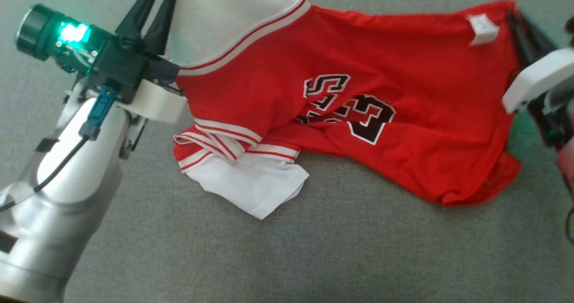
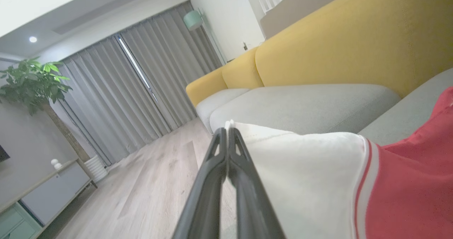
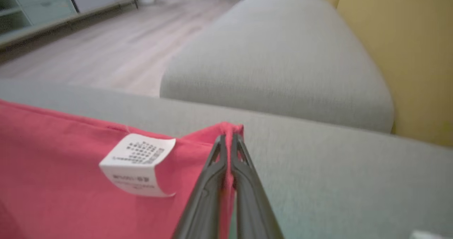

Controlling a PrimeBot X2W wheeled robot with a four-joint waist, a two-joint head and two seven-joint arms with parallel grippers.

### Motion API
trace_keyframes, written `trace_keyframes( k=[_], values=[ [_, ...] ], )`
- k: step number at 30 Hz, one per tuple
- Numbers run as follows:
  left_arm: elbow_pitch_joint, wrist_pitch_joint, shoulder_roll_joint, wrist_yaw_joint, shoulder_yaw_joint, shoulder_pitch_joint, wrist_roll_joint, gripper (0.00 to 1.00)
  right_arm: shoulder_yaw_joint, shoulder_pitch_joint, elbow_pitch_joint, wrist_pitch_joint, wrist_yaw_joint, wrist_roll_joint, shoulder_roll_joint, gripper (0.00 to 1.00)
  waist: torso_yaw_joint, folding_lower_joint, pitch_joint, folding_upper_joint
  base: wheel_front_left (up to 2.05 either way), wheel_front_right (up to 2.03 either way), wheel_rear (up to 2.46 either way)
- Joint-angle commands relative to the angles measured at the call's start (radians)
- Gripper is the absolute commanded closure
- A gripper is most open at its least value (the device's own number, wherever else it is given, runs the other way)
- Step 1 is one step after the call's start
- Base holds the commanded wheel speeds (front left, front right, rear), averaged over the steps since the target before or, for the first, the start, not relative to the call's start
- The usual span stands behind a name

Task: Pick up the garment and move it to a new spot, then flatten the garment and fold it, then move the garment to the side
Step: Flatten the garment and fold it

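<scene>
A red basketball jersey (image 1: 358, 70) lies stretched left to right across a grey sofa seat (image 1: 314, 249), held at both far corners. The left end effector (image 2: 226, 131) is pressed together on the white far sleeve (image 1: 224, 20). The right end effector (image 3: 228, 138) pinches the red hem corner beside the care label (image 3: 138, 164). Flattening looks begun but unfinished: the near sleeve (image 1: 251, 186) lies bunched and the number panel is creased. Folding and the move aside remain. Bare cushion lies open on the near side. The yellow backrest (image 2: 354, 37) bounds the right side, and wooden floor (image 2: 141, 196) shows beyond the left grip.
</scene>
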Motion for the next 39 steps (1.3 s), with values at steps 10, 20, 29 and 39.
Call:
trace_keyframes(
  k=[10,20,29,39],
  values=[
    [-0.107,-0.028,0.094,-0.007,0.114,-0.054,-0.045,1.0,-0.053,-0.037,-0.113,-0.135,-0.002,0.027,-0.09,1.0,-0.065,0.0,-0.179,0.0,0.0,0.0,0.0],
    [-0.209,-0.005,0.158,-0.059,0.186,-0.052,-0.144,1.0,-0.127,0.048,-0.327,-0.062,-0.002,0.07,-0.154,1.0,-0.113,0.0,-0.379,0.0,0.0,0.0,0.0],
    [-0.332,0.081,0.215,-0.073,0.229,-0.083,-0.194,1.0,-0.306,0.112,-0.573,0.078,-0.002,0.037,-0.2,1.0,-0.142,0.0,-0.42,0.0,0.0,0.0,0.0],
    [-0.223,0.164,0.17,-0.142,0.191,-0.236,-0.259,1.0,-0.337,0.034,-0.626,0.236,-0.002,-0.015,-0.102,1.0,-0.173,0.0,-0.348,0.0,0.0,0.0,0.0]
  ],
)
